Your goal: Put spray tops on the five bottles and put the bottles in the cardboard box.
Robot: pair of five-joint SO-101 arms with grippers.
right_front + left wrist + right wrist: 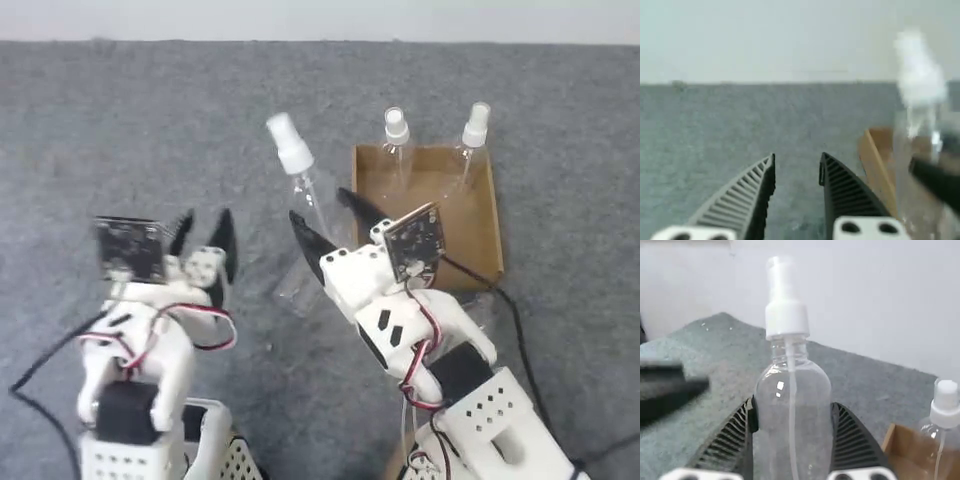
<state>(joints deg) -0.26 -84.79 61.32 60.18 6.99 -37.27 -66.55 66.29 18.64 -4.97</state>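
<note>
We see the right jaws pinching a spray-topped bottle (792, 390), cardboard box (488, 200) just beside them; left jaws spread, empty. Tilted, it may slip or knock the 2 boxed bottles (398, 150).

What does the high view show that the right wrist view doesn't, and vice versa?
High view: the whole cardboard box with two capped bottles standing at its far side. Right wrist view: the dip tube inside the spray bottle, with the right claw closed on both sides. Both: that bottle with its spray top on, and a box corner.
</note>
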